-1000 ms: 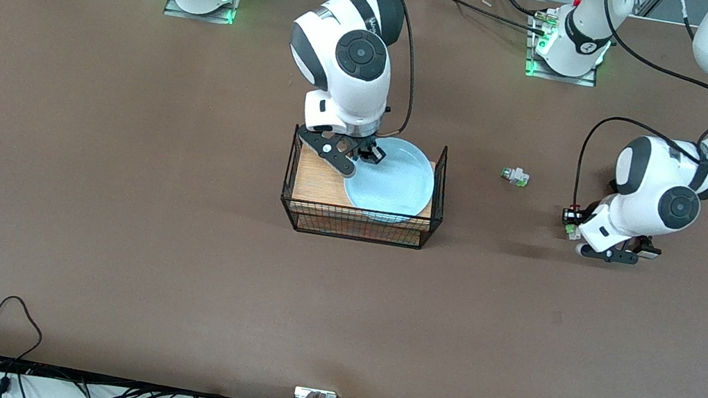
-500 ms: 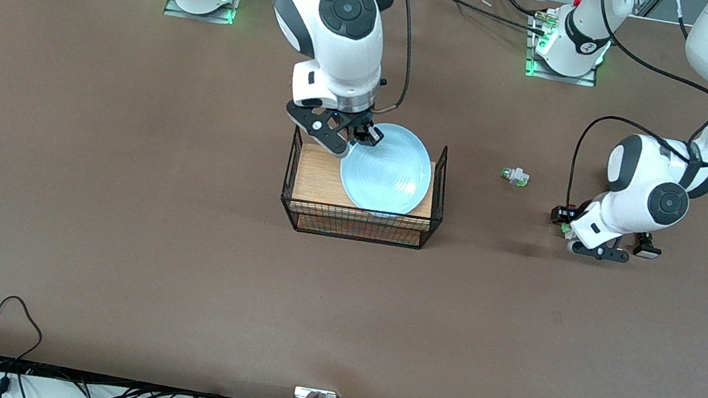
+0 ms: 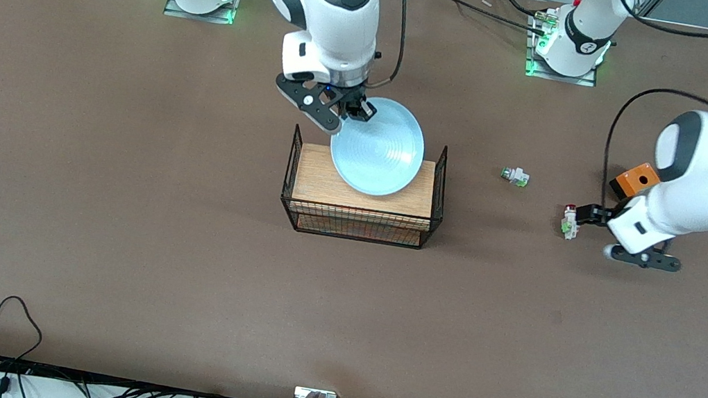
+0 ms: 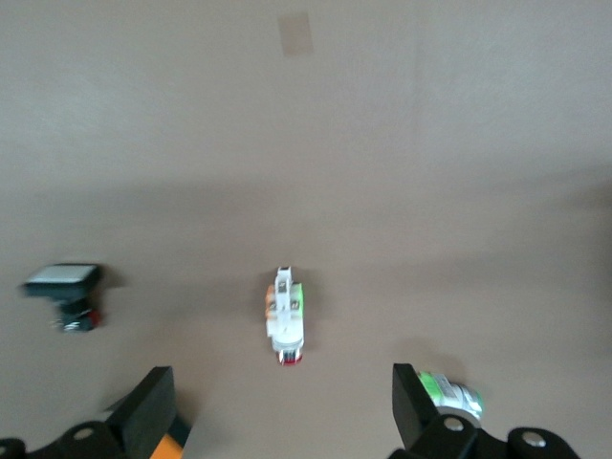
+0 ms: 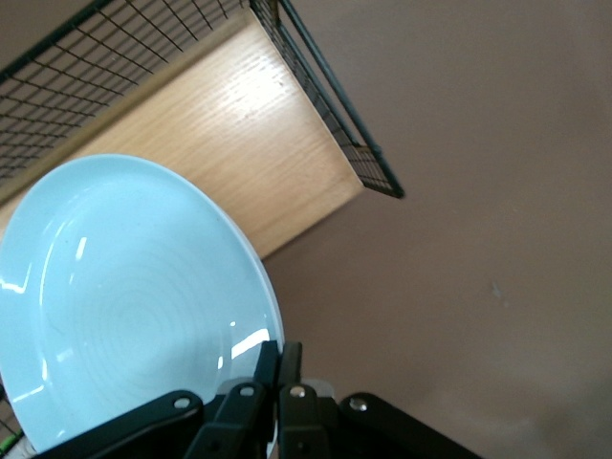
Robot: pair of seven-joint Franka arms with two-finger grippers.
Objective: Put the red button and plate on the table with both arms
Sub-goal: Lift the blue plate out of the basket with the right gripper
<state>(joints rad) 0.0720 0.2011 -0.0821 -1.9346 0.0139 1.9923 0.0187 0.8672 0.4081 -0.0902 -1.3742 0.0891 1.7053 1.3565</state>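
Matte brown table. Right gripper clenched on blue plate, raised over wire rack. Left gripper released, above red button lying on table.

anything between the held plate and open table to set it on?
Only the wire rack directly beneath. The right gripper, shut on the plate, holds it tilted above the rack's side walls; bare table toward the right arm's end looks free.

The red button lies on its side on the brown table, toward the left arm's end (whitish body, green bits, small red cap). The glossy light blue plate hangs tilted above the wire rack, gripped at its rim.
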